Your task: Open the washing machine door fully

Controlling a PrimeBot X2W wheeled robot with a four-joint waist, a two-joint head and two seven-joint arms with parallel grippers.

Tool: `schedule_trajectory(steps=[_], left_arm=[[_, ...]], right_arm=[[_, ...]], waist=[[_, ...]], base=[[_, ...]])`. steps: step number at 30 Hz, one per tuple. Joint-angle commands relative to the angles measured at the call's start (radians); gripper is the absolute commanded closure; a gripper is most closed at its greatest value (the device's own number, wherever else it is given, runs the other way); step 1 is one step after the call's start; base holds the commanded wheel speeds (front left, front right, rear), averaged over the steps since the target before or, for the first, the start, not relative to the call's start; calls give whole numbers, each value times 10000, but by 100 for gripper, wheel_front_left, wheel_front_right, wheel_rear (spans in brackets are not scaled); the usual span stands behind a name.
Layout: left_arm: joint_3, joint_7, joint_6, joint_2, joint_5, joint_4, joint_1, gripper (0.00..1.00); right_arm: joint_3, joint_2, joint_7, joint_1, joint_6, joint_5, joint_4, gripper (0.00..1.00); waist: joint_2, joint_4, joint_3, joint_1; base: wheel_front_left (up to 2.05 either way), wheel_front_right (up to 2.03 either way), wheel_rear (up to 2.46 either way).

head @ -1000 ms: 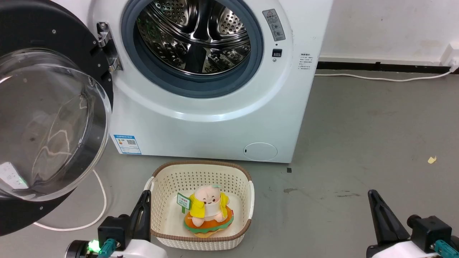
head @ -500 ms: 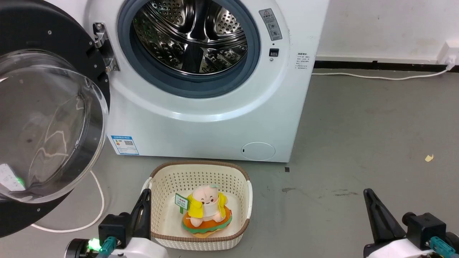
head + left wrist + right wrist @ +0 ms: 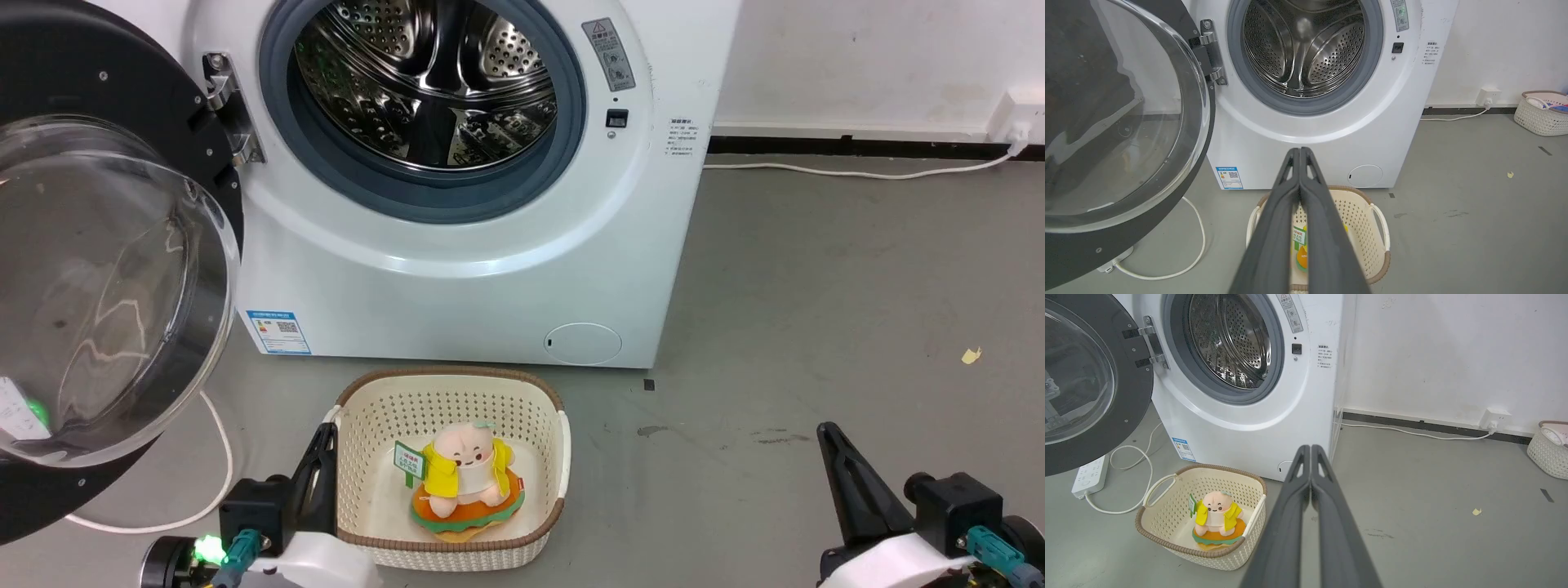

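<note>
The washing machine door [image 3: 106,286], a black ring around a bulging clear glass bowl, stands swung wide to the left on its metal hinge [image 3: 229,106]. The steel drum [image 3: 424,82] lies exposed behind it. My left gripper [image 3: 329,429] is low at the bottom left, shut and empty, beside the basket and well short of the door. My right gripper [image 3: 824,429] is shut and empty over bare floor at the bottom right. In the left wrist view the shut left gripper [image 3: 1299,150] points at the machine front, with the door [image 3: 1122,122] to its left. The right wrist view shows the shut right gripper [image 3: 1310,447] and the door [image 3: 1086,375].
A cream perforated basket [image 3: 453,388] holding a plush toy [image 3: 465,478] sits on the floor before the machine. A white cable [image 3: 220,457] loops under the door to a power strip [image 3: 1090,475]. Another basket [image 3: 1549,453] stands by the wall at far right.
The whole head picture has drifted slightly left and up, so the camera moved. The door holds the same angle to the machine. Both grippers stay shut.
</note>
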Motion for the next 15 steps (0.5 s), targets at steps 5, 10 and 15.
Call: schedule_trajectory(steps=[5, 10, 15], left_arm=[[154, 105, -101, -130, 175, -93, -130, 100], [239, 178, -142, -181, 261, -124, -148, 100], [324, 250, -183, -233, 347, -154, -165, 100]], right_arm=[[70, 24, 114, -163, 5, -129, -44, 100], [110, 25, 196, -210, 5, -179, -49, 100], [149, 26, 278, -257, 6, -230, -54, 100]], waist=[[0, -38, 6, 0], [0, -71, 11, 0], [0, -105, 16, 0]], base=[[0, 0, 0], [0, 0, 0], [0, 0, 0]])
